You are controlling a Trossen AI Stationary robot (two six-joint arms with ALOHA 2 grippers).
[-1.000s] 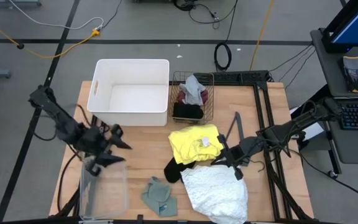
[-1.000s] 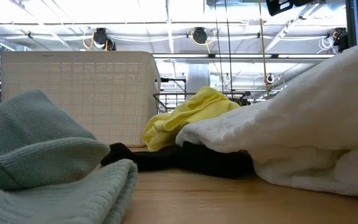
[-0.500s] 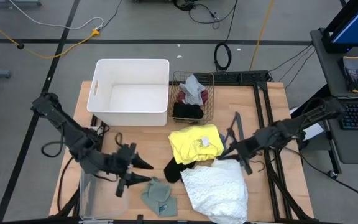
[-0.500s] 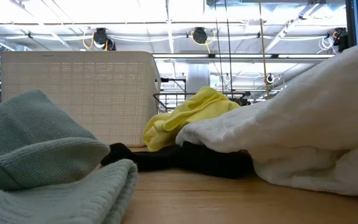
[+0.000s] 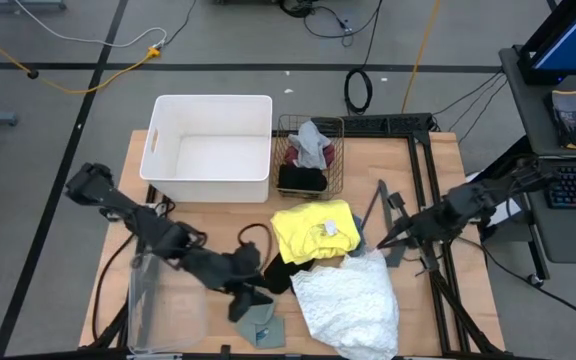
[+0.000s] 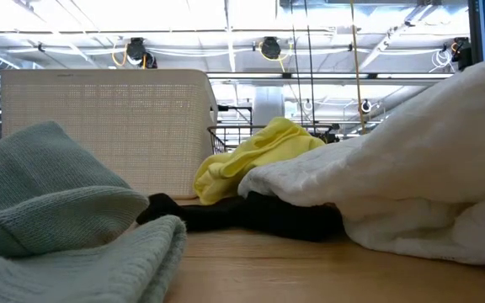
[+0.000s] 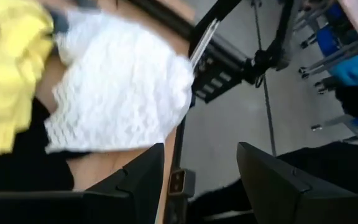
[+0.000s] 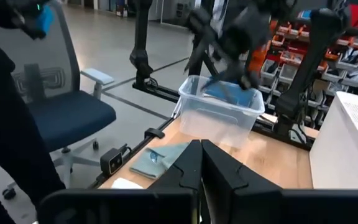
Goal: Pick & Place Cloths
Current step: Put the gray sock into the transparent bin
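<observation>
Left pincer drops in over the sage-green cloth!
Left pincer point(image 5: 251, 297), fingers spread open, hovers right above the sage-green knitted cloth point(image 5: 259, 324) at the tabletop's near edge; right pincer point(image 5: 381, 243), closed and empty, waits far right.

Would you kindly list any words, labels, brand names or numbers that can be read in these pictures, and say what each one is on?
None can be read.
Yellow cloth: a small white tag, too small to read.
Sage-green cloth: a small patch, too small to read.
White bin, wire basket and clear plastic box: no marking shows.
</observation>
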